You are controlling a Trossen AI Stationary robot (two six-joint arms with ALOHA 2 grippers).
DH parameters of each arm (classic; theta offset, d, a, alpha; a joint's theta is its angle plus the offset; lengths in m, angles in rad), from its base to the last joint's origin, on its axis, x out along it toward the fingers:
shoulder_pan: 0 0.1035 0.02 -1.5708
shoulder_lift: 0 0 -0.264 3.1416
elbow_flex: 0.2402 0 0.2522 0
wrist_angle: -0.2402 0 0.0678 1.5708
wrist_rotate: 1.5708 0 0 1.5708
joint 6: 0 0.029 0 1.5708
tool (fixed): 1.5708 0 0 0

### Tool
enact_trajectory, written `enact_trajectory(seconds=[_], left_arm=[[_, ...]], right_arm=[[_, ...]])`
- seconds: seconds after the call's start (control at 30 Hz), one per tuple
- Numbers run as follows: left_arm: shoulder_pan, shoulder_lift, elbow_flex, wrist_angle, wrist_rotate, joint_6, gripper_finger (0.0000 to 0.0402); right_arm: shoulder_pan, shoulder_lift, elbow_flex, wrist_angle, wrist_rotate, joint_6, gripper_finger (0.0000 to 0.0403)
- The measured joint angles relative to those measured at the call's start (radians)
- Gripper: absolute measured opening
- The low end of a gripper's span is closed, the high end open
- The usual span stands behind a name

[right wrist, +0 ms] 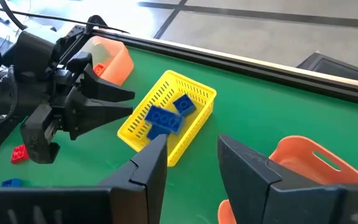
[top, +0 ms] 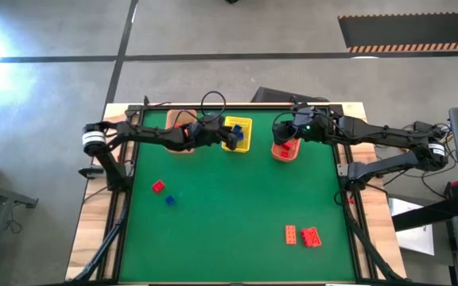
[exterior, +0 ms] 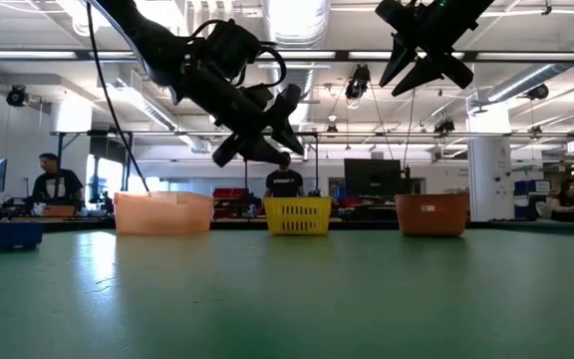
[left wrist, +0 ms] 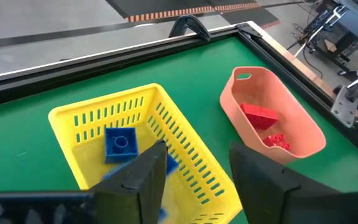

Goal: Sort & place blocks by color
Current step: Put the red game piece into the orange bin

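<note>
My left gripper (top: 230,137) hangs open just above the yellow basket (left wrist: 135,106), nothing between its fingers (right wrist: 120,94). Blue blocks (left wrist: 120,144) lie in that basket, three showing in the right wrist view (right wrist: 163,118). My right gripper (top: 283,137) is open and empty, raised over the red-orange basket (left wrist: 272,118), which holds red blocks (left wrist: 260,115). On the green mat lie a red block (top: 158,186), a blue block (top: 169,200), an orange block (top: 290,233) and a red block (top: 311,237).
A pale orange basket (right wrist: 107,59) stands left of the yellow one, under my left arm. All three baskets line up along the mat's far edge (exterior: 297,214). A raised frame (left wrist: 272,43) rims the mat. People stand in the room beyond the table.
</note>
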Motion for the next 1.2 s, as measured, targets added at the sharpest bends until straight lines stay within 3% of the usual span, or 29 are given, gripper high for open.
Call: enact_trajectory(seconds=[0.1, 0.23, 0.43, 0.57, 0.9, 1.2], left_arm=[[0.000, -0.022, 0.000, 0.000, 0.026, 0.000, 0.0166], [0.000, -0.071, -0.005, 0.006, 0.139, 0.000, 0.0167], [-0.004, -0.169, -0.014, -0.041, 0.281, 0.000, 0.0167], [-0.012, -0.224, -0.016, -0.067, 0.292, 0.001, 0.0167], [-0.014, -0.295, -0.026, -0.072, 0.295, 0.001, 0.0167], [-0.014, -0.297, -0.026, -0.076, 0.295, 0.002, 0.0167]], right_arm=[[0.000, 0.000, 0.000, -0.002, -0.002, 0.020, 0.0130], [0.000, 0.000, 0.000, -0.008, -0.055, 0.048, 0.0130], [0.012, 0.000, -0.007, -0.009, -0.258, 0.172, 0.0130], [0.066, 0.000, -0.021, -0.009, -0.404, 0.292, 0.0130], [0.354, 0.012, -0.037, -0.043, -0.485, 0.668, 0.0129], [0.625, 0.140, -0.027, -0.157, -0.586, 0.987, 0.0108]])
